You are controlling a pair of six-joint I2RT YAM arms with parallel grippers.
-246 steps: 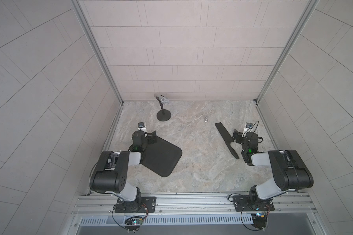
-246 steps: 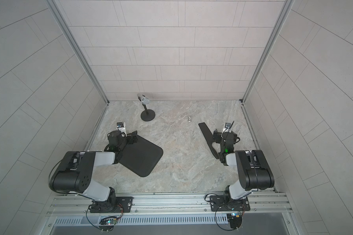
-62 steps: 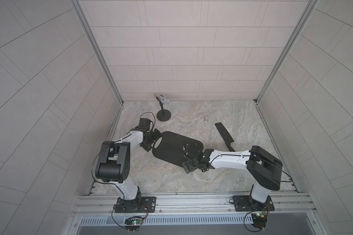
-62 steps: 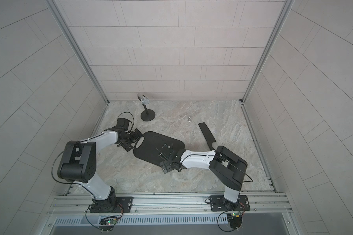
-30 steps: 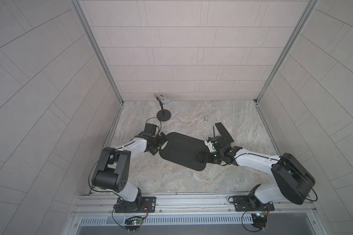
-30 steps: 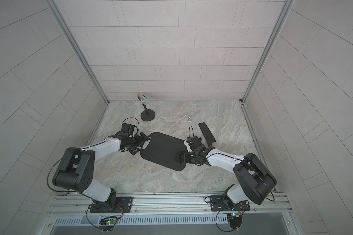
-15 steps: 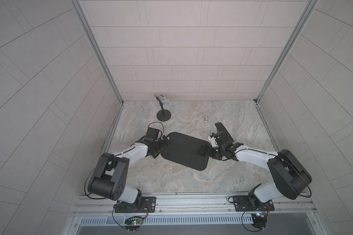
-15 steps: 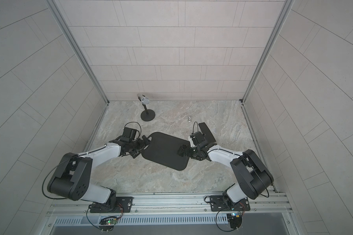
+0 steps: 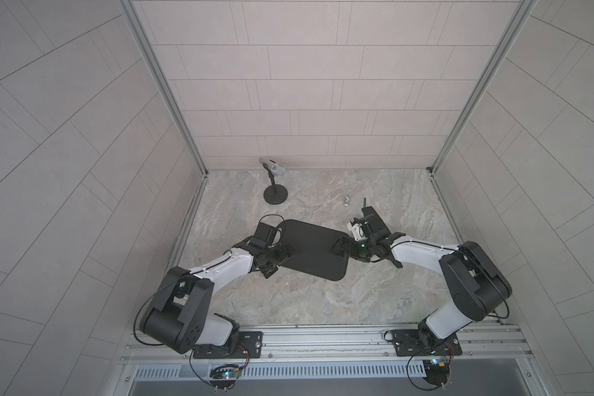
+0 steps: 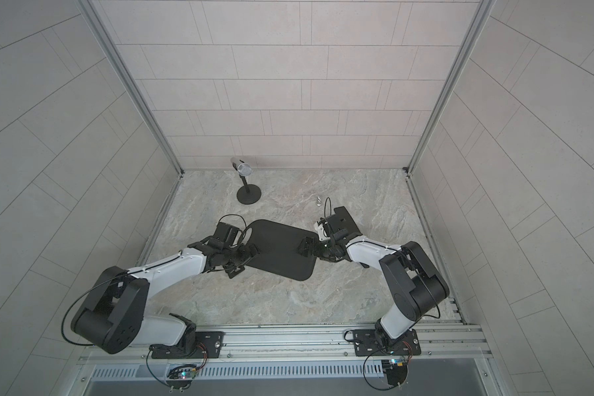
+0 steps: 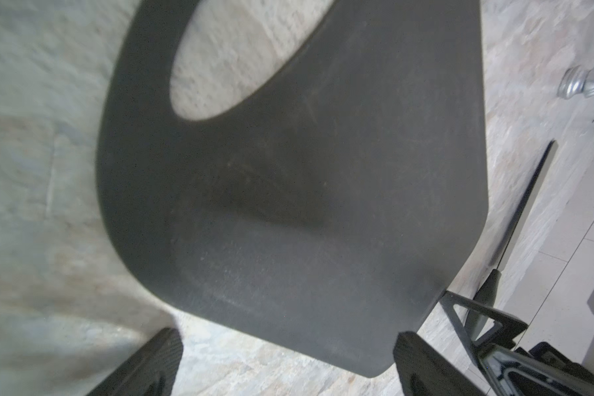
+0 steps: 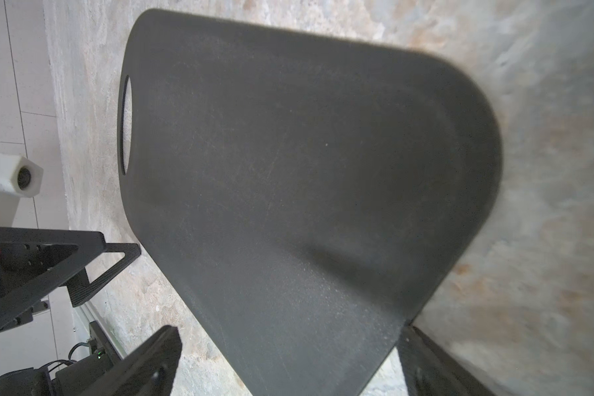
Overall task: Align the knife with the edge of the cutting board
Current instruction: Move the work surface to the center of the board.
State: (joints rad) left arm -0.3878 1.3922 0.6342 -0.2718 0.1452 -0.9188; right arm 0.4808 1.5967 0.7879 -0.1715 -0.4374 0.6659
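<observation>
Right wrist view: right gripper (image 12: 290,331) jaws spread wide, nothing clamped. A rounded corner of the cutting board (image 12: 306,188) sits btwn its two carbon-weave fingers (image 12: 144,363); can't tell if they touch it.

Left wrist view: left gripper (image 11: 287,336) also wide, straddling the board at the end w/ the oval handle hole (image 11: 240,58); contact unclear.

Board is flat, matte black, finely speckled w/ faint scratches. It lies on the marbled stone tabletop (image 9: 323,301), btwn both grippers in both top views.

Knife (image 9: 375,219) is all black w/ a wide, flat, squared-tip blade. It lies on the tabletop just beyond the board's short end opposite the hole, small gap, a bit skewed to that edge; its middle is hidden under the right arm (image 9: 419,253).

Silver mic (image 9: 274,168) on a round black base stands nr the back wall, well apart.
</observation>
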